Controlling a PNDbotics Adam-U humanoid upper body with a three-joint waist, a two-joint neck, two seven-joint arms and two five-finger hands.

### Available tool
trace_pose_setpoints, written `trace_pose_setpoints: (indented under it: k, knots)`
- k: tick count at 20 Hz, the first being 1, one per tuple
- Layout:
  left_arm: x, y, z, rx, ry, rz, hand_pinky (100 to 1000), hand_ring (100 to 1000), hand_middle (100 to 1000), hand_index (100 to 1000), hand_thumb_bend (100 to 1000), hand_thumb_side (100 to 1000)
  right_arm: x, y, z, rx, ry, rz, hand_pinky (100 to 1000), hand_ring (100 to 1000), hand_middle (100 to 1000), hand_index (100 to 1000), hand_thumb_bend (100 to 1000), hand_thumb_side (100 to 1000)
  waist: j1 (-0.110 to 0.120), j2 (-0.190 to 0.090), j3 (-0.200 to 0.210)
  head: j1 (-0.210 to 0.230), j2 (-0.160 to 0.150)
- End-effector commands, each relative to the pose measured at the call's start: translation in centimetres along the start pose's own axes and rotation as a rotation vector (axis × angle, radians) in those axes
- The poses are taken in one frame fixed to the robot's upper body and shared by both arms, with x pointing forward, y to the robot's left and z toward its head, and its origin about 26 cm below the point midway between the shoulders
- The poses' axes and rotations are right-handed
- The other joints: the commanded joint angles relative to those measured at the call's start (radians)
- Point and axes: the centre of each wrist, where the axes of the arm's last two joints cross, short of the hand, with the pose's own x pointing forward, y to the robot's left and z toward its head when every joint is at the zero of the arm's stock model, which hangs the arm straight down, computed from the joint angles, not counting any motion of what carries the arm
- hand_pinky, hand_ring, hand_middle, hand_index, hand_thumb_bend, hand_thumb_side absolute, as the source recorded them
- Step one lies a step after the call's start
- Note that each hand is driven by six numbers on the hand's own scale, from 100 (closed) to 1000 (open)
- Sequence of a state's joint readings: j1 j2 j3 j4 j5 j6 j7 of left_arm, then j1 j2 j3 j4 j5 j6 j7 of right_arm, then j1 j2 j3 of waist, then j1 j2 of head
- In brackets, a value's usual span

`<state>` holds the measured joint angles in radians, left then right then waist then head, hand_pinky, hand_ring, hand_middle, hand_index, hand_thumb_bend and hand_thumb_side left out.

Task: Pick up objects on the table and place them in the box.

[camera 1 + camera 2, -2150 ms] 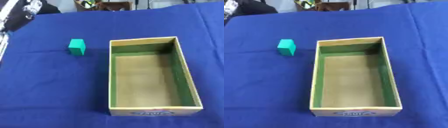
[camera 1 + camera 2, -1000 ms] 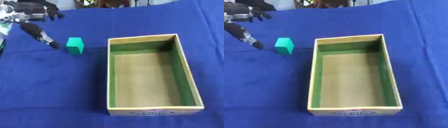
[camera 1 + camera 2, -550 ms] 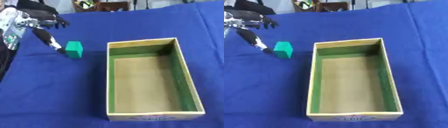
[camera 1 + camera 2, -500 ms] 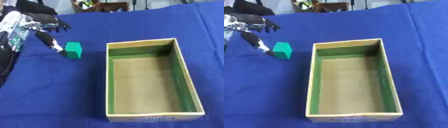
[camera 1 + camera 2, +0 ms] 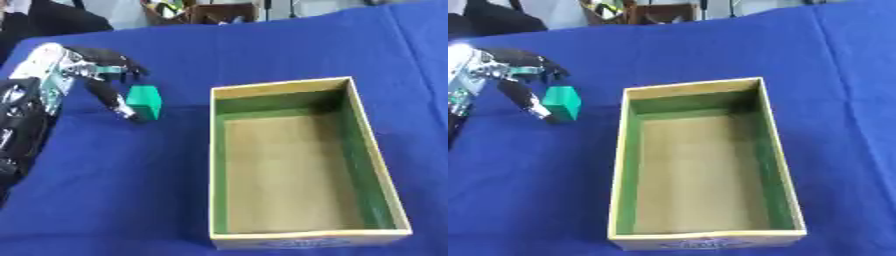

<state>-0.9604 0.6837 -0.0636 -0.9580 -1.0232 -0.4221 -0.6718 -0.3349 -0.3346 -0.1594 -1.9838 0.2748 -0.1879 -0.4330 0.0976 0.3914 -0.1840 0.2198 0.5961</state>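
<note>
A small green block (image 5: 143, 101) stands on the blue tablecloth, left of the open box (image 5: 297, 165). My left hand (image 5: 87, 75) has come in from the left and is open around the block. Its thumb (image 5: 112, 101) lies along the block's near left side and its fingers (image 5: 122, 66) arch over the far side. I cannot tell whether they touch it. The box is a long tan carton with green inner walls and a bare brown floor; nothing lies in it. My right hand shows in no view.
The blue cloth (image 5: 105, 190) covers the whole table. At the far edge are a dark shape (image 5: 61, 17) and a brown basket (image 5: 197, 11) with clutter.
My left hand came in from the upper left and moved down to the green block, now bracketing it. The view has shifted a little; block and box stay put.
</note>
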Motion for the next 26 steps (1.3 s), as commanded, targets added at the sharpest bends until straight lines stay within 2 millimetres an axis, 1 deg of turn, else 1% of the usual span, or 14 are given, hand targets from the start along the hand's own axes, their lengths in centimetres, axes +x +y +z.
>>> trace_pose_setpoints:
  k: [1,3,6,10,12,15,20,26]
  knots:
    - [-0.7,0.5,0.5,-0.014,0.038,-0.024,594,710,824,1000,790,741,0.5,-0.3,-0.8,0.004,-0.039,0.001,735,815,654,764,100,815,-0.004,-0.013,-0.004,0.007,-0.012]
    - [-0.6,0.3,0.4,-0.028,0.05,-0.035,576,705,816,980,756,734,0.5,-0.3,-0.8,0.002,-0.04,0.0,735,816,654,764,100,815,-0.004,-0.011,-0.006,0.008,-0.013]
    - [-0.5,0.2,0.2,-0.025,0.049,-0.046,527,673,765,922,687,728,0.5,-0.3,-0.8,0.002,-0.038,0.0,736,816,654,764,100,813,-0.004,-0.01,-0.004,0.008,-0.009]
    - [-0.2,0.5,0.3,0.023,0.028,-0.065,454,622,656,795,656,737,0.5,-0.3,-0.7,0.003,-0.033,0.001,737,818,654,765,100,812,-0.005,-0.01,0.0,0.007,-0.006]
    - [-0.2,0.5,0.3,0.039,0.021,-0.075,443,615,637,780,678,740,0.5,-0.4,-0.6,0.002,-0.032,0.003,737,818,654,765,100,812,-0.005,-0.01,0.0,0.007,-0.006]
    - [0.0,0.6,0.5,0.056,0.008,-0.098,449,629,665,801,700,751,0.4,-0.5,-0.6,0.001,-0.028,0.007,737,819,655,765,100,812,-0.006,-0.012,0.003,0.005,0.0]
    - [0.7,1.8,1.3,0.053,0.012,-0.163,495,681,736,872,734,760,0.4,-0.5,-0.4,0.005,-0.024,0.009,738,819,654,765,100,811,-0.004,-0.014,0.011,0.001,0.008]
    - [0.8,2.2,1.7,0.034,0.047,-0.181,510,695,744,905,745,771,0.3,-0.5,-0.4,0.006,-0.022,0.01,738,820,655,766,100,812,-0.004,-0.017,0.013,0.0,0.007]
